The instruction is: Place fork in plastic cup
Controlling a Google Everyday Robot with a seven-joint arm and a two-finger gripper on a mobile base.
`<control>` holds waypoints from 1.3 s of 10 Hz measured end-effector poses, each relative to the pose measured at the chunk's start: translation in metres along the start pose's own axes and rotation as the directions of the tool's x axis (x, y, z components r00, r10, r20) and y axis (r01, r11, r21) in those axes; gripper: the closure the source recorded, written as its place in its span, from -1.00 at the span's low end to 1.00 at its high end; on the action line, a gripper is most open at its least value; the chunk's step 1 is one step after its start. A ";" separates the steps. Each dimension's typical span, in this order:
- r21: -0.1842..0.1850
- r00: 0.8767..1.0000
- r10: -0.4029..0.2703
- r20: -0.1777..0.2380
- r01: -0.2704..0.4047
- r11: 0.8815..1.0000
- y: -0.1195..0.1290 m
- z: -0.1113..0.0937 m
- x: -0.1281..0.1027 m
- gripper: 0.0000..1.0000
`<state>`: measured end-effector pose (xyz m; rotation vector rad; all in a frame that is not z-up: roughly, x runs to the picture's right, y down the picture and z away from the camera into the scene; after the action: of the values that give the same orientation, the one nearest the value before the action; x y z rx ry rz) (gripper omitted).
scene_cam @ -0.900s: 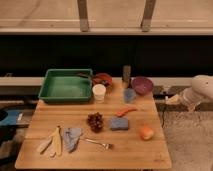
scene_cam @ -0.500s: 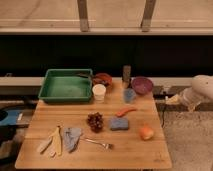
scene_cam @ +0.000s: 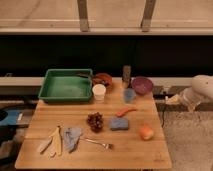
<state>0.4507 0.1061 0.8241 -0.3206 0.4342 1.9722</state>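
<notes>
A long dark window wall runs behind a wooden table (scene_cam: pixel 148 156) that stands on a speckled floor. The robot's white arm (scene_cam: pixel 201 89) reaches in from beyond the table's side edge, and its gripper (scene_cam: pixel 174 98) hangs off the table there, level with the back row of things. Its jaws are spread wide and hold nothing that I can make out. The purple bowl (scene_cam: pixel 142 85) is nearest to it, and just past the bowl stands the pale blue plastic cup (scene_cam: pixel 129 95), upright near the table's back edge. Farther along that row are a white cup (scene_cam: pixel 99 92), a dark can (scene_cam: pixel 126 74), a reddish dish (scene_cam: pixel 103 79) and, farthest from the gripper, a green tray (scene_cam: pixel 50 93). The silver fork (scene_cam: pixel 98 143) lies flat near the front edge, well apart from the gripper and from the plastic cup, with a blue sponge (scene_cam: pixel 119 124) and an orange carrot (scene_cam: pixel 125 111) between it and the cup. A bunch of dark grapes (scene_cam: pixel 95 121) sits just behind the fork, a round orange fruit (scene_cam: pixel 146 132) lies on the gripper's side of it, and a grey-blue cloth (scene_cam: pixel 71 138) and a banana peel (scene_cam: pixel 51 143) lie beyond it.
</notes>
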 end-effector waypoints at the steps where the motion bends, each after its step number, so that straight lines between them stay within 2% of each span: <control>1: 0.000 1.000 0.000 0.000 0.000 1.000 0.000 0.000 0.000 -0.60; 8: 0.000 1.000 -0.002 0.000 0.002 1.000 0.001 0.000 0.000 -0.60; 9: 0.004 1.000 -0.021 -0.002 0.021 1.000 0.006 0.001 0.000 -0.60; 11: -0.006 0.998 -0.065 -0.008 0.065 0.998 0.033 0.005 0.000 -0.60; 13: -0.025 0.991 -0.132 -0.014 0.132 0.991 0.068 0.008 0.004 -0.60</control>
<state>0.3869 0.0858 0.8404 -0.3707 0.3900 1.8481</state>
